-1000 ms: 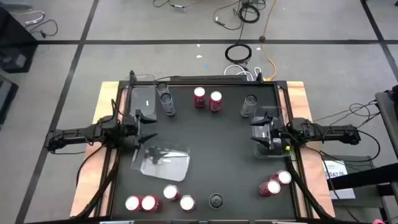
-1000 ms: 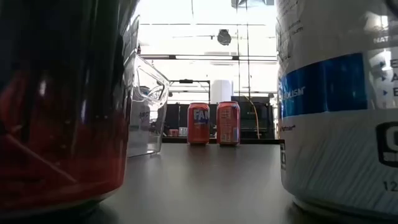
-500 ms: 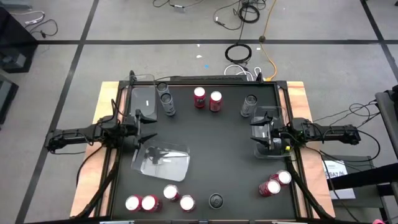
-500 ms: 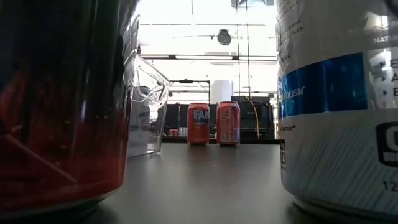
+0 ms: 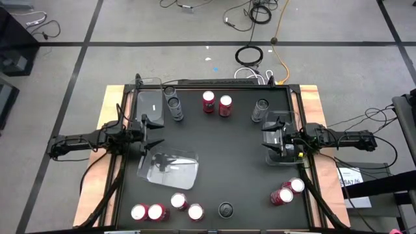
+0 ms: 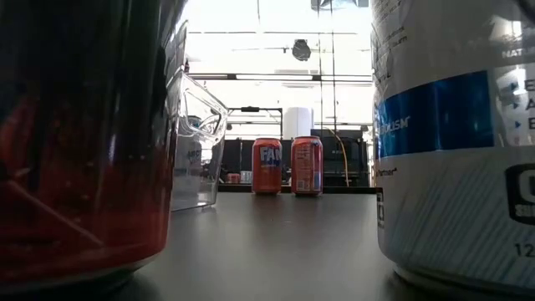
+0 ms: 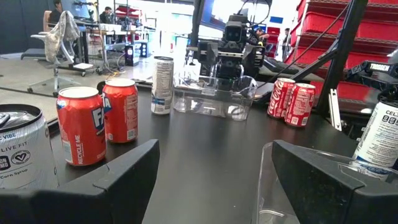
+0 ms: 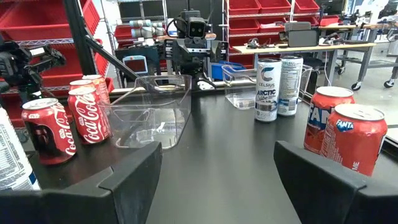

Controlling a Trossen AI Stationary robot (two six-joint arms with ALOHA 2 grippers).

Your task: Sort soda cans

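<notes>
Since no can is gripped yet, sorting looks unstarted: cans stand scattered in small groups on the black table (image 5: 227,162). Two orange Fanta cans (image 5: 216,103) sit at the far middle, two Celsius cans (image 5: 173,105) far left, one pale can (image 5: 259,110) far right beside the right bin (image 5: 281,138), four red-bodied cans (image 5: 164,208) along the near left edge, two Coca-Cola cans (image 5: 286,191) near right, one dark-topped can (image 5: 225,209) near centre. Clear bins are likely the drop targets: a tilted bin (image 5: 170,169) just ahead of the left arm, another (image 5: 148,104) in the far left corner. Left gripper (image 5: 153,134) hangs at the left edge, fingers spread, empty; right gripper (image 5: 272,140) over the right bin, fingers also apart, empty.

High view gives the layout only. Wrist views give the brands: Fanta (image 7: 99,121), Coca-Cola (image 8: 87,112), Celsius (image 8: 268,89). Low view is mostly blocked by a close red can (image 6: 79,150) and a white-and-blue can (image 6: 456,142); only the Fanta pair (image 6: 287,165) shows clear
</notes>
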